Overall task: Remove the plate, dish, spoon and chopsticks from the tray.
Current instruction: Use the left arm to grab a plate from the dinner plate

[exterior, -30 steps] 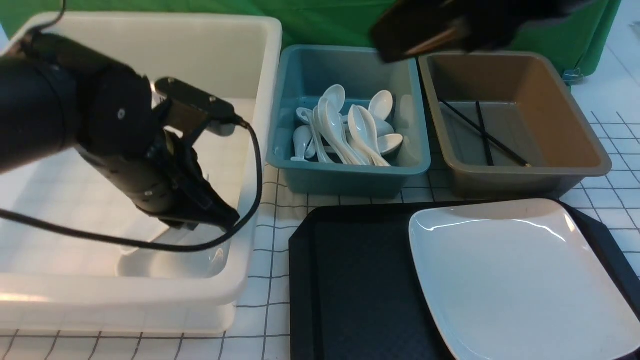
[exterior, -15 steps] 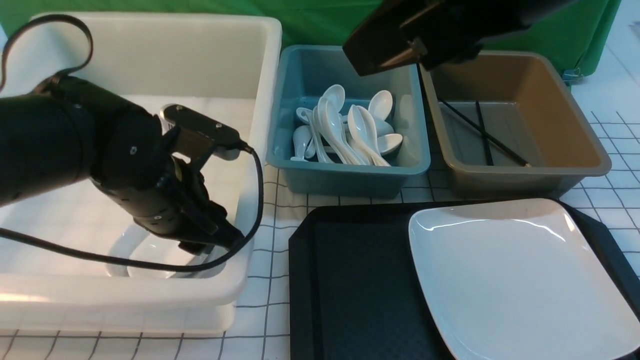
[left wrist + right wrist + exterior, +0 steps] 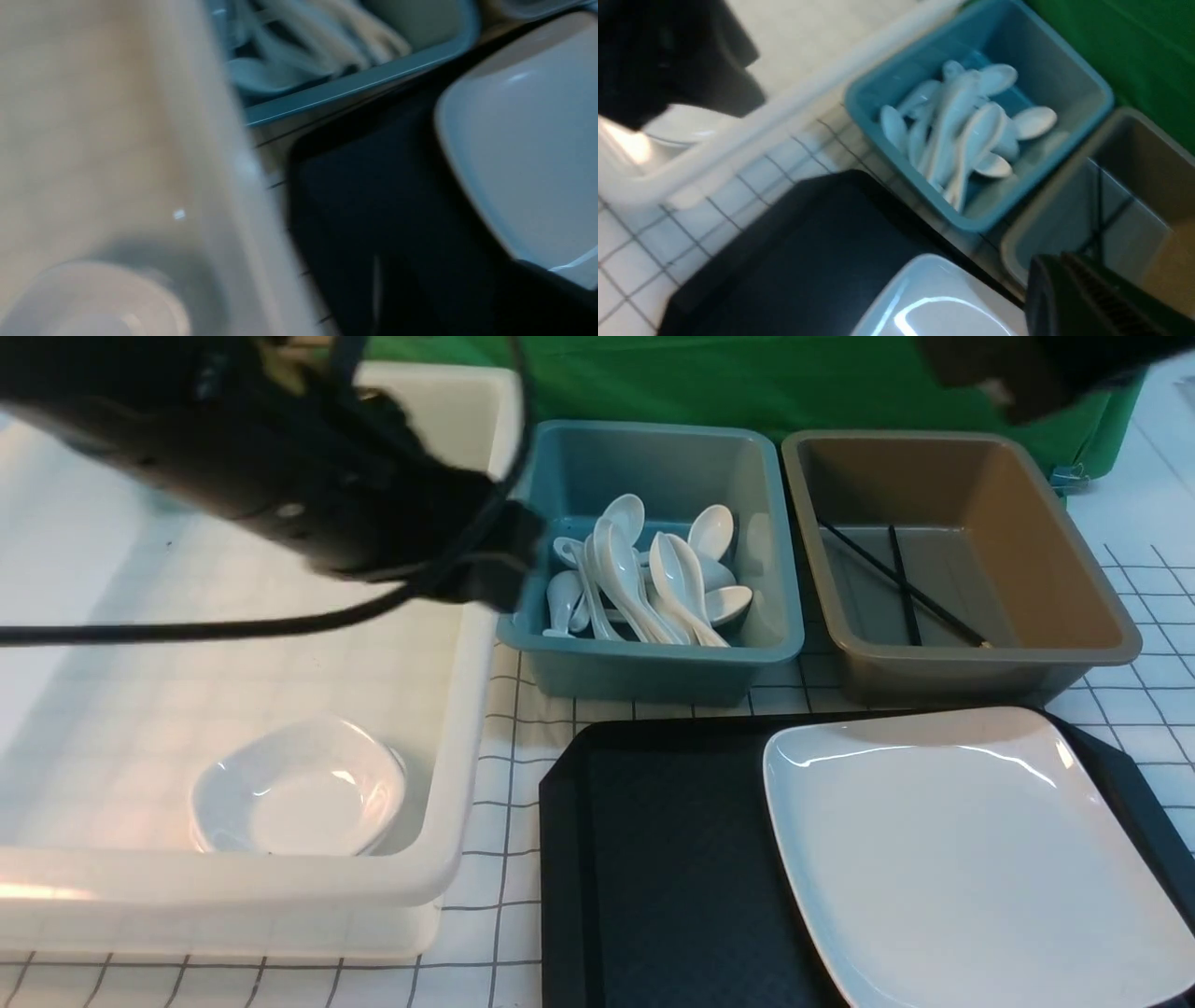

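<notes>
**A:** What on the tray (image 3: 653, 859) is not yet cleared?

**B:** Only the plate (image 3: 971, 859), I think; it lies flat on the tray's right part. The chopsticks (image 3: 901, 583) are in the brown tub (image 3: 980, 663); the spoons (image 3: 644, 579) are in the blue tub (image 3: 653, 663); the small dish (image 3: 299, 798) is in the white tub (image 3: 467, 709).

**A:** How should one take it well?

**B:** Pinch one edge of the rim firmly, because it looks shallow and glossy and may slip; lift it level, clear of the tray's low rim.

**A:** And the hands?

**B:** The right hand (image 3: 1059, 284) is closed and holds nothing. The left hand (image 3: 485, 569) is a blur where the white and blue tubs meet; it stands about half open. The left wrist view is smeared; the plate's near corner and the tray's near edge are cut off.
</notes>
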Robot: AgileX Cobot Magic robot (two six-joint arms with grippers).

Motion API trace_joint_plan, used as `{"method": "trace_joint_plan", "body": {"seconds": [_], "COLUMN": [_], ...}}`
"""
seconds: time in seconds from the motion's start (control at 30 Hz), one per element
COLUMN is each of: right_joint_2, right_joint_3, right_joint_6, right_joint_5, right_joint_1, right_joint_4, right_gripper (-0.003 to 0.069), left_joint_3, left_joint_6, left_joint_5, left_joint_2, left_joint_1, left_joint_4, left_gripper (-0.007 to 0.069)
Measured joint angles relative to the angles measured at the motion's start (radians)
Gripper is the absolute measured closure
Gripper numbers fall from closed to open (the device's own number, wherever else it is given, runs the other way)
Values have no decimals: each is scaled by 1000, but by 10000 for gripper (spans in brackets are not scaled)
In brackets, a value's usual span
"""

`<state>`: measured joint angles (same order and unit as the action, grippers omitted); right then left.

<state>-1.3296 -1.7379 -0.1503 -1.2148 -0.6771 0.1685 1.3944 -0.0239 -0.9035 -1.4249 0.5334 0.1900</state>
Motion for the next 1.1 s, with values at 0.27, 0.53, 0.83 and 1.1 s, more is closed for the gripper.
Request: {"method": "trace_joint_plan", "body": {"seconds": [0.27,0.53,0.83,1.1], "right_joint_2": [256,491,601,601], "right_joint_3": [431,698,704,706], "right_joint_6": [46,49,49,-47], "right_joint_5": [-3,-9,-1,7], "right_joint_1": [312,460,466,466], "right_joint_4": [10,-50,-168,-362], "right_gripper": [655,655,655,655], "left_joint_3": [163,377,415,415], "left_joint_6": [24,-78,-192,-176], "left_joint_5": [31,18,82,221], "left_joint_2": [-271,-599,-773,-833], "left_joint_1": [229,239,189,162], "left_joint_4": [79,8,-78,54], "left_gripper": [617,435,87,55]}}
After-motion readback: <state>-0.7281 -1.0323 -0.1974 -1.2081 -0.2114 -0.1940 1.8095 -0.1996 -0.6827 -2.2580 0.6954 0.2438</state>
